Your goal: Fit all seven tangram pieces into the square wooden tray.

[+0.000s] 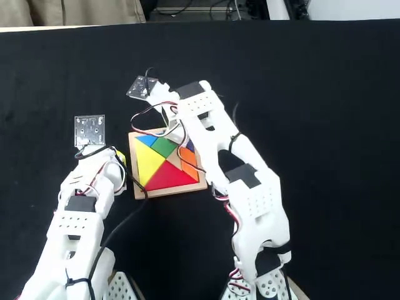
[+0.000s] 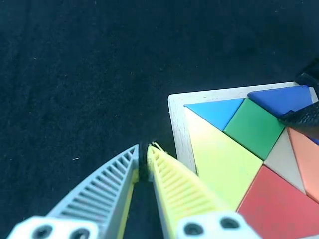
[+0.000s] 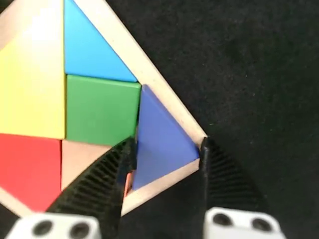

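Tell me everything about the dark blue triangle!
The dark blue triangle is a smooth, flat, painted-looking piece lying in a corner of the wooden tray. Two edges run along the tray's rim; the third meets the green square. The right gripper straddles it, one finger against its inner edge, the other outside the tray's corner.

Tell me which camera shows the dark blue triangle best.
The right wrist view: the dark blue triangle shows almost whole, in the tray corner, between the fingers of the right pincer. The left wrist view has it at the edge, partly behind a black finger; the high view hides most of it under an arm.
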